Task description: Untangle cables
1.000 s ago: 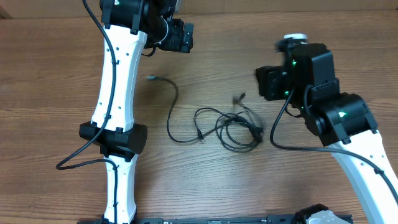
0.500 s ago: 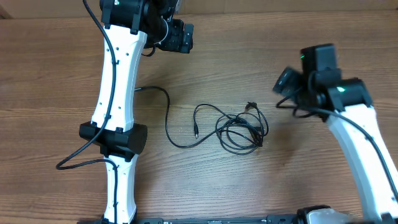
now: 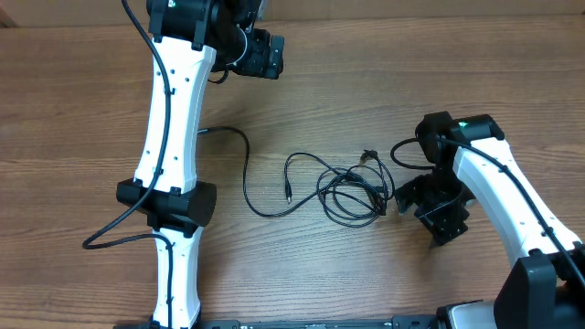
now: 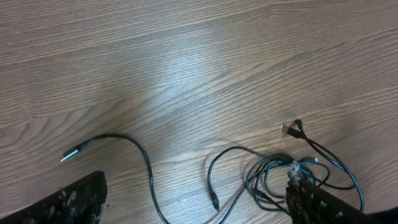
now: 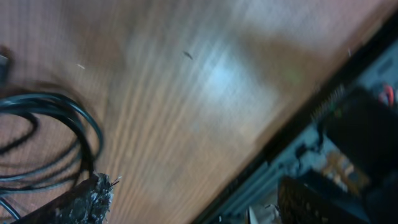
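Cables: thin black cables (image 3: 352, 192) lie on the middle of the table, right of centre, between the two arms.
Tangle: several loops cross one another in a flat bunch (image 4: 292, 171); which cord passes over which cannot be told.
Loose cord: one long cord (image 3: 245, 178) leaves the bunch on the left, bends up in a wide curve and ends beside the left arm; from the left wrist its tip (image 4: 71, 152) shows pale.
Plug ends: one small plug (image 3: 368, 155) sticks out at the upper edge of the bunch, and another (image 3: 289, 196) hangs off a narrow loop on its left.
Right gripper: the right gripper (image 3: 430, 208) sits low just right of the bunch, fingers (image 5: 87, 199) spread apart with nothing between them; whether it touches a loop cannot be told.
Left gripper: the left gripper (image 4: 194, 190) is up near the far side of the table, well apart from the cables, its fingers (image 4: 74, 202) wide apart and empty.
Arms: the white left arm (image 3: 174, 119) runs up the left side; the white right arm (image 3: 503, 201) bends in from the lower right, with a green light (image 3: 463, 123) on its black joint.
Surface: a brown wood-grain table (image 3: 91, 201), matte, with a soft patch of glare in both wrist views.
Near edge: a black rail (image 3: 320, 323) runs along the bottom of the overhead view.
Room: past the table's edge the right wrist view shows only dark, blurred equipment (image 5: 348, 137); a pale strip (image 3: 55, 11) lies beyond the far edge.
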Controlling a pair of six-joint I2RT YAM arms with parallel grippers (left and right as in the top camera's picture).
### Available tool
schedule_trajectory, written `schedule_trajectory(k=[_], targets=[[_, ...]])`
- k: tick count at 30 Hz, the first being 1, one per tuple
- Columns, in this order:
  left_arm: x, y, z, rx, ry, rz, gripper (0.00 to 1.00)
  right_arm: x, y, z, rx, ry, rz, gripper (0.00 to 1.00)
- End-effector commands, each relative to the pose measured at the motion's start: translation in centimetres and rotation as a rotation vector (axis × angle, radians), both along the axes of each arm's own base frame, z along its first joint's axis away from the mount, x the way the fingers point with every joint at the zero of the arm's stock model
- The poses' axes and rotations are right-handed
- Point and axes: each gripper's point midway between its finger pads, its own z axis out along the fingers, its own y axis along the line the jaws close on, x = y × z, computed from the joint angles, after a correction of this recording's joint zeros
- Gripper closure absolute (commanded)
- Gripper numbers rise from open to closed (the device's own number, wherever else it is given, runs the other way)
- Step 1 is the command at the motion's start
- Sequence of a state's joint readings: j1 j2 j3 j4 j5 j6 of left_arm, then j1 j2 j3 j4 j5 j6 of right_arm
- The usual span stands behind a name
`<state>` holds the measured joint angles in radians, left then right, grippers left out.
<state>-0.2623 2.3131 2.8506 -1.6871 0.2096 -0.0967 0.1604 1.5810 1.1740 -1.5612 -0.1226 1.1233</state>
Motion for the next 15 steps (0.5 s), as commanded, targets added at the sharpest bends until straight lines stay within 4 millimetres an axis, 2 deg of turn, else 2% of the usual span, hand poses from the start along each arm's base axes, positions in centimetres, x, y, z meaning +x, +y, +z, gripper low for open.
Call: schedule_trajectory(k=[1, 5, 11, 13, 15], targets=[[-0.5, -0.5, 0.7, -0.012, -0.012, -0.031, 0.09, -1.1, 1.3, 0.3, 0.054, 0.038, -0.080, 0.16], [-0.5, -0.5, 0.7, -0.012, -0.012, -0.031, 0.09, -2.0, 2.7, -0.8, 0.133, 0.076, -0.112, 0.16], [-0.5, -0.6, 0.7, -0.014, -0.011, -0.032, 0.09, -2.6, 5.8, -4.1, 0.275, 0.055, -0.102, 0.16], [-0.5, -0.6, 0.7, -0.014, -0.011, -0.032, 0.08, -2.2, 6.5, -5.4, 0.288, 0.005, -0.064, 0.16], [-0.5, -0.6, 0.7, -0.014, -0.011, -0.032, 0.09, -0.3, 6.6, -6.4, 0.285, -0.093, -0.020, 0.16]])
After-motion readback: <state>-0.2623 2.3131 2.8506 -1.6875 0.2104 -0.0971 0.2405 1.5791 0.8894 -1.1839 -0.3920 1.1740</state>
